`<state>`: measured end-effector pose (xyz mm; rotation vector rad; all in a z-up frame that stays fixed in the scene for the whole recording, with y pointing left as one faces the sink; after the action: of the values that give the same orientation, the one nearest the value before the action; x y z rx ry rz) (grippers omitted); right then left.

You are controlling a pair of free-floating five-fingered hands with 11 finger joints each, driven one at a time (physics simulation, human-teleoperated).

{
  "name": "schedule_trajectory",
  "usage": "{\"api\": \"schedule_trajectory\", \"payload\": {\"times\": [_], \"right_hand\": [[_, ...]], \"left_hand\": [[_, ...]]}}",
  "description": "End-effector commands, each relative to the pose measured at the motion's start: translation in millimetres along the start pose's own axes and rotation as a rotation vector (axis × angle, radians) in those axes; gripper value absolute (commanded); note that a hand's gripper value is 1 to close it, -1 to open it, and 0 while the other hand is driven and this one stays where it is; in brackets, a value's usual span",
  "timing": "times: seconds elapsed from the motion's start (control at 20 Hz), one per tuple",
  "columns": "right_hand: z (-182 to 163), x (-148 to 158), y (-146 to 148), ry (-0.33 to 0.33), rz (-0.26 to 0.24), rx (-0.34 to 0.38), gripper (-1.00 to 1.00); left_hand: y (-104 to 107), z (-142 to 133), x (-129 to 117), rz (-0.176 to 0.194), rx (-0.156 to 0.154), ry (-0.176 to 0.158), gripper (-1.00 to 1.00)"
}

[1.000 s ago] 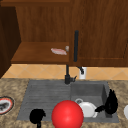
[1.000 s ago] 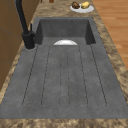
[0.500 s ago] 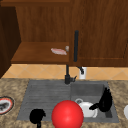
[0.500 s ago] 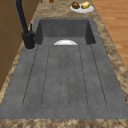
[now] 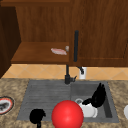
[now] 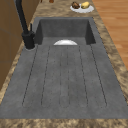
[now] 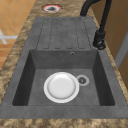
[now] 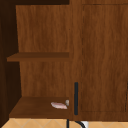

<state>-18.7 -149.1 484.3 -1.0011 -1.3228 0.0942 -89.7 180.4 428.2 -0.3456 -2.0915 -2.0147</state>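
Observation:
My right hand (image 5: 98,96) hangs over the sink basin (image 5: 107,100) in the front view, open, fingers straight and pointing up, thumb out to the left. Just below it a white plate (image 5: 88,111) lies on the basin floor beside the drain (image 7: 82,80); the same plate (image 7: 61,87) is seen from the right side, and its rim (image 6: 65,42) from the left. A red ball (image 5: 67,114) shows at the front edge of the sink. My left hand (image 5: 37,115) hovers over the front of the draining board (image 5: 42,95), left of the ball.
A black faucet (image 5: 67,76) stands behind the sink. In the open cabinet above, a pink item (image 5: 59,51) lies on the shelf (image 8: 37,107). A red-rimmed plate (image 5: 5,105) sits on the left counter, and a dish of food (image 6: 81,6) on the right counter.
My right hand has drifted a little to the left and slightly up over the basin. The left hand, ball and plate have stayed put.

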Motion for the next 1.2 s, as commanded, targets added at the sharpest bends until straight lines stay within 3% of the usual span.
{"api": "schedule_trajectory", "payload": {"times": [0.0,1.15], "right_hand": [[7,14,3,0.027,-0.092,-0.039,-1.00],[36,77,39,0.166,-0.353,-0.081,-1.00]], "left_hand": [[0,0,0,0.000,0.000,0.000,0.00],[0,0,0,0.000,0.000,0.000,0.00]]}}
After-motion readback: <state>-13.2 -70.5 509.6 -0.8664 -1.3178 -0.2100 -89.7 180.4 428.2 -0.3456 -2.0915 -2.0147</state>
